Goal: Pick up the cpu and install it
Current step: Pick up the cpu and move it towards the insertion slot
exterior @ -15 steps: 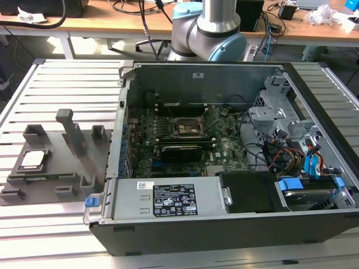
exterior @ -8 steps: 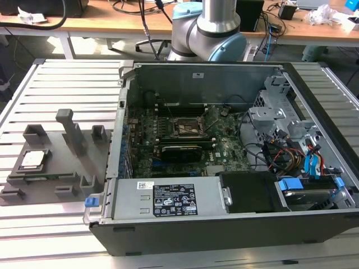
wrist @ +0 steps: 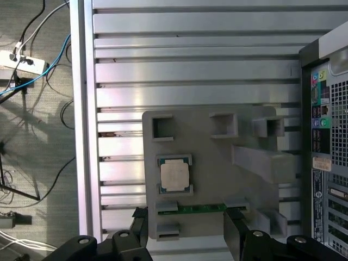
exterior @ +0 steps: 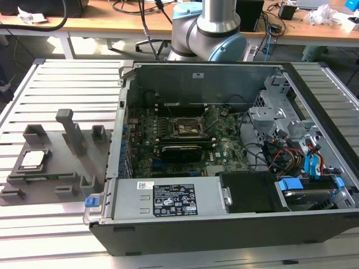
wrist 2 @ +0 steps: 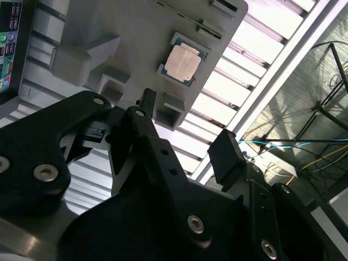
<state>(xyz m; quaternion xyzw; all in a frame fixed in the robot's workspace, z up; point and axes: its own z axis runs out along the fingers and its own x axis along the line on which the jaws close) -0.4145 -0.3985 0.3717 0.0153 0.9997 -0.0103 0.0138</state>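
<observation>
On grey holder (wrist: pixel 217 163), cpu (wrist: pixel 175 176) flat, lid up

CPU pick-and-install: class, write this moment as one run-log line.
stage: before grasp | cpu: seated in grey fixture | gripper: open, empty, above fixture, clear of cpu

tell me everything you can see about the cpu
The cpu is a small flat square chip with a pale silver metal top plate and a thin dark rim. It lies flat, plate up, seated in a square recess of the grey fixture on the slatted table, outside the computer case, at the exterior view's left. Only the recess touches it; the open pincer hangs apart from it.
</observation>
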